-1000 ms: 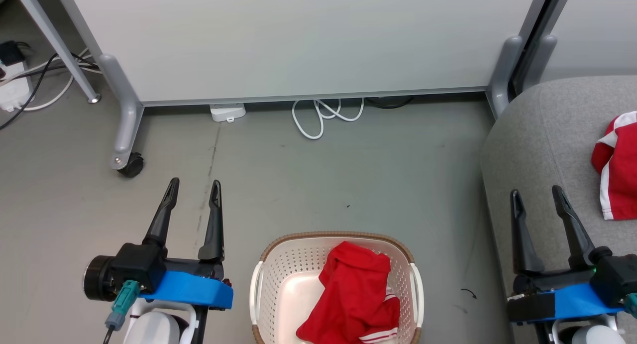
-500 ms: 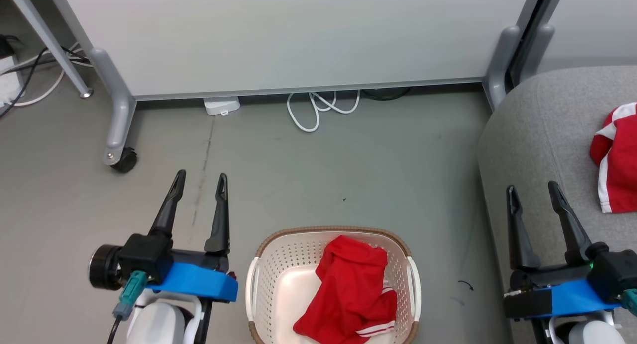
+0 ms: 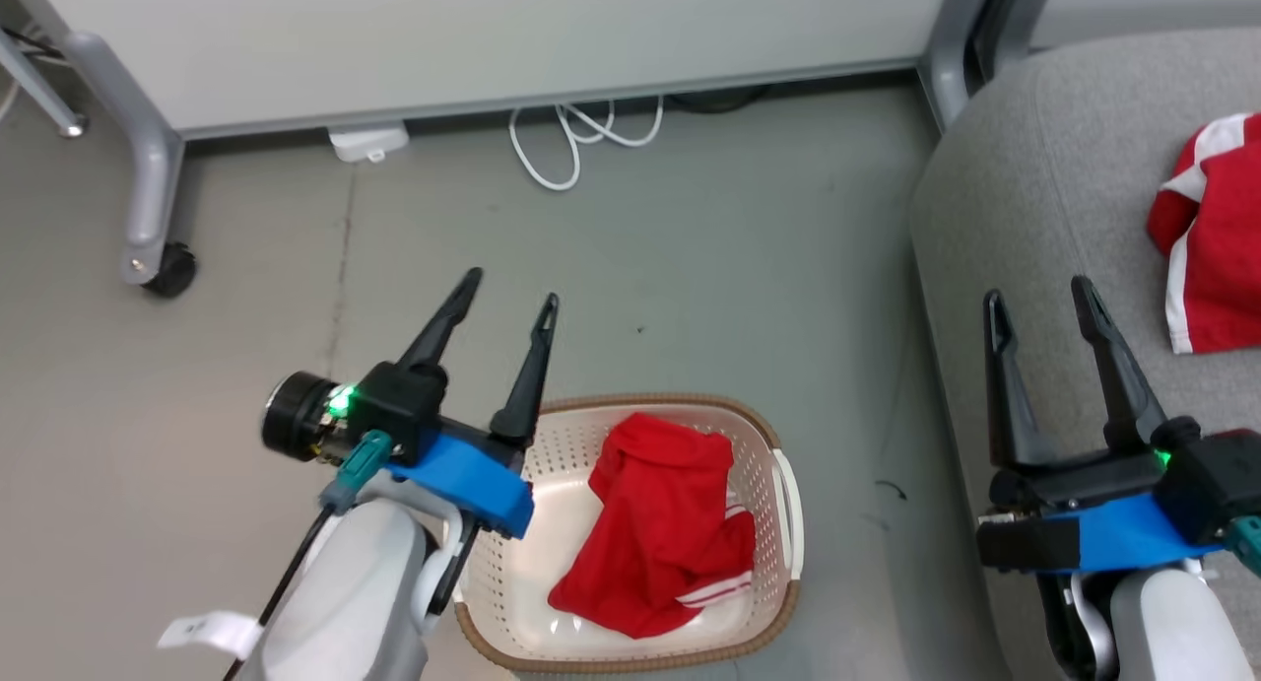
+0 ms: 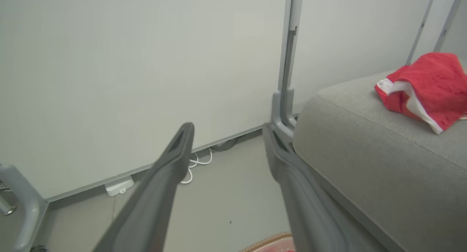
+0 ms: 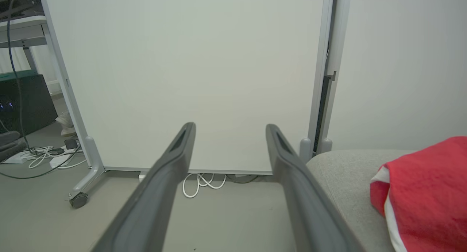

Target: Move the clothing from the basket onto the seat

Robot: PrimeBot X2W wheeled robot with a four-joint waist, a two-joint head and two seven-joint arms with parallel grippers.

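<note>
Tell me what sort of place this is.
Likely an office or lab corner staged as a home: a wheeled partition panel and a loose white cable on a bare grey floor, beside a grey sofa seat and a laundry basket.

Matching left hand point(image 3: 513, 287) and right hand point(image 3: 1036, 289): long black fingers point(image 3: 532, 366), blue brackets point(image 3: 463, 474), green lights point(image 3: 342, 400), teal plug point(image 3: 360, 459), grey-white forearms point(image 3: 345, 592).

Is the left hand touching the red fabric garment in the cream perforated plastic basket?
Apart. Head view: bare basket wall shows between left hand and garment.
</note>
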